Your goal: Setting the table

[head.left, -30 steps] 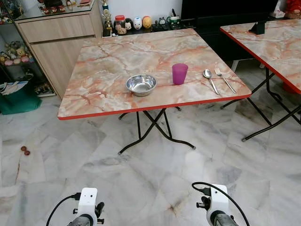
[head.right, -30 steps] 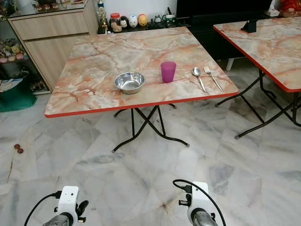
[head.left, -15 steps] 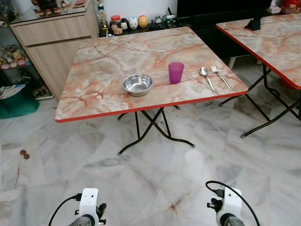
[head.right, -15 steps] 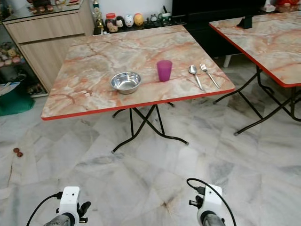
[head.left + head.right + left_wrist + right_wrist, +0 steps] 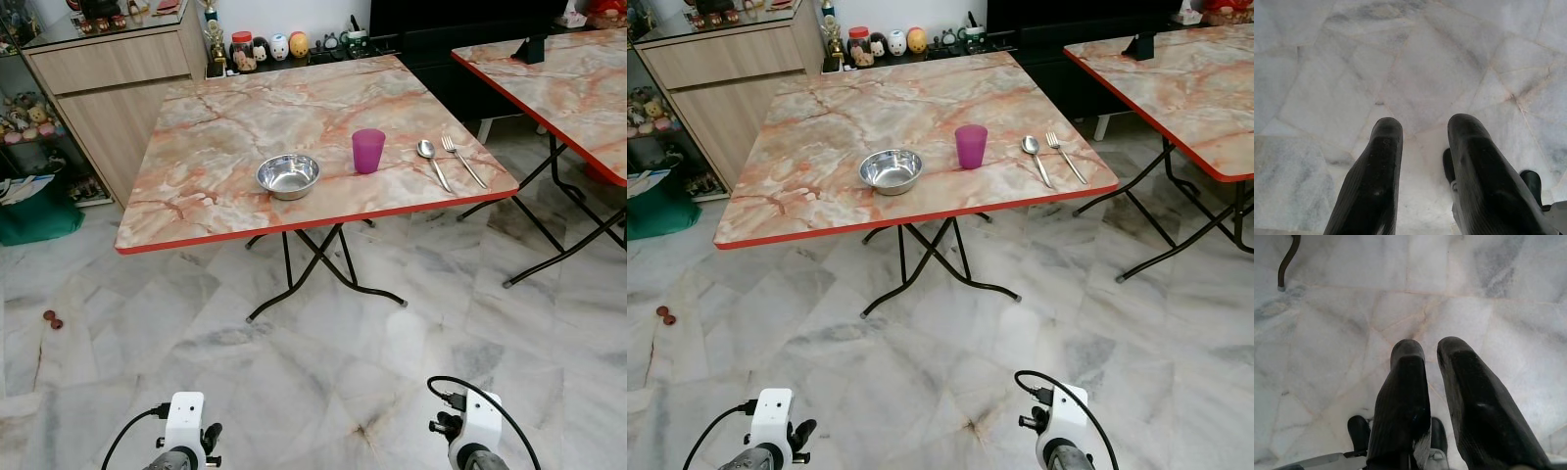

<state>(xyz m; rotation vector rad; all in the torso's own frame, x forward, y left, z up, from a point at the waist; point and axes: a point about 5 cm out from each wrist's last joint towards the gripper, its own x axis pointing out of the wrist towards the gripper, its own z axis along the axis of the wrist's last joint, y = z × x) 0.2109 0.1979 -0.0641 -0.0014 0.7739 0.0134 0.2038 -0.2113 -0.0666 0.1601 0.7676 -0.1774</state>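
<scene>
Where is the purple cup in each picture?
Left eye view: the purple cup stands on the near table, between the steel bowl and the spoon.
Right eye view: same spot, right of the bowl.
Left wrist view: not in it, just floor.
Right wrist view: not in it, just floor.
Shared landmark: the steel bowl.

head stereo: high, facing forward and down, well back from desk (image 5: pixel 225 147) in upper half of frame | eyes share desk, marble floor (image 5: pixel 323 362), both wrists at bottom edge | wrist cams: close along black fingers (image 5: pixel 1374 181), facing floor
</scene>
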